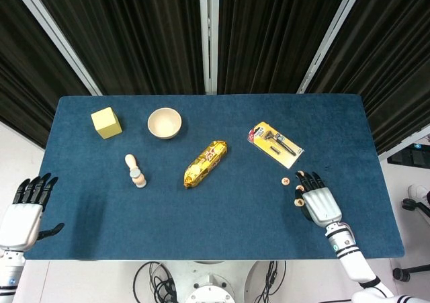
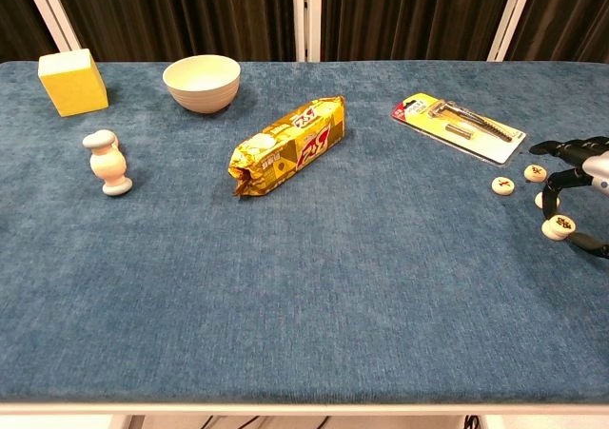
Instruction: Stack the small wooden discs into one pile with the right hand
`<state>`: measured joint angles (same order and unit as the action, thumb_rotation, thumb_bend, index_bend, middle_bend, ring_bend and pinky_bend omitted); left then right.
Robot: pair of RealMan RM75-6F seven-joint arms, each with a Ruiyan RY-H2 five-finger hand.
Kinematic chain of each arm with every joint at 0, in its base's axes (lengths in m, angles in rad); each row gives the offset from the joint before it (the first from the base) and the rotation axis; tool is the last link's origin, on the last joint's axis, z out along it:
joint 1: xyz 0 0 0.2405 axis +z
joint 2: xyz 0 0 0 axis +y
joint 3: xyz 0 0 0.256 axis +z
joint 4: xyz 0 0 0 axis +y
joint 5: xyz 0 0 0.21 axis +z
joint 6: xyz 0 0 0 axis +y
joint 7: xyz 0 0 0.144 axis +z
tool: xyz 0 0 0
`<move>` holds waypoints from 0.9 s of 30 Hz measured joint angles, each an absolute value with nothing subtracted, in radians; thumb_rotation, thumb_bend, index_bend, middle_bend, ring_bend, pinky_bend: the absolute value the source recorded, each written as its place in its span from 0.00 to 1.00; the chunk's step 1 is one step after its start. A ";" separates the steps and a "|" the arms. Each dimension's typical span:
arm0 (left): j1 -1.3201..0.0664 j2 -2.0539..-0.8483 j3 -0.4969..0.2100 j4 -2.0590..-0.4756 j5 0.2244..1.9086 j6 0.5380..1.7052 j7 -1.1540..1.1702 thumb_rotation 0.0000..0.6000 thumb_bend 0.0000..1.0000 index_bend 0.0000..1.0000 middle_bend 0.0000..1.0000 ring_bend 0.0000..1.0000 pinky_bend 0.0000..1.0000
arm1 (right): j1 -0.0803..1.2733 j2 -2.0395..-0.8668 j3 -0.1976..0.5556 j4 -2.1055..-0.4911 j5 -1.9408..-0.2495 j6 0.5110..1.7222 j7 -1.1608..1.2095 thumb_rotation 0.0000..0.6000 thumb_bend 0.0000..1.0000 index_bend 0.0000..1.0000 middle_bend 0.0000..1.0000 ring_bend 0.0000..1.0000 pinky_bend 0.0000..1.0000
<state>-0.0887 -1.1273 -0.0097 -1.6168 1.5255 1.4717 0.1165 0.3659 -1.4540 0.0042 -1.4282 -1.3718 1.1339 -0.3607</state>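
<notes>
Blue table (image 2: pixel 314 286) holds small wooden discs (image 2: pixel 502 185) beside my right hand (image 1: pixel 320 205), fingers curled, pinching one disc on top of another. My left hand (image 1: pixel 23 212) hangs open.

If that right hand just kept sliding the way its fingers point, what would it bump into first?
Probably the small wooden disc lying just off the right hand's fingertips; beyond it lies the razor pack. Depth is hard to judge, so the hand may already touch that disc.
</notes>
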 measured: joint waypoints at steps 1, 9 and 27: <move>-0.089 -1.127 -0.010 -1.616 1.526 1.472 0.116 1.00 0.09 0.05 0.00 0.00 0.00 | 0.365 -1.454 0.005 -1.429 -1.370 1.134 -0.363 1.00 0.33 0.48 0.03 0.00 0.00; -0.089 -1.127 -0.011 -1.615 1.523 1.471 0.114 1.00 0.09 0.05 0.00 0.00 0.00 | 0.364 -1.448 0.007 -1.435 -1.367 1.129 -0.359 1.00 0.33 0.35 0.02 0.00 0.00; -0.087 -1.126 -0.010 -1.618 1.529 1.478 0.107 1.00 0.09 0.05 0.00 0.00 0.00 | 0.373 -1.388 0.054 -1.497 -1.374 1.154 -0.304 1.00 0.33 0.29 0.02 0.00 0.00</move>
<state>-0.0874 -1.1256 -0.0103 -1.6175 1.5294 1.4783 0.1073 0.3725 -1.3876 0.0536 -1.4974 -1.3737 1.1538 -0.3038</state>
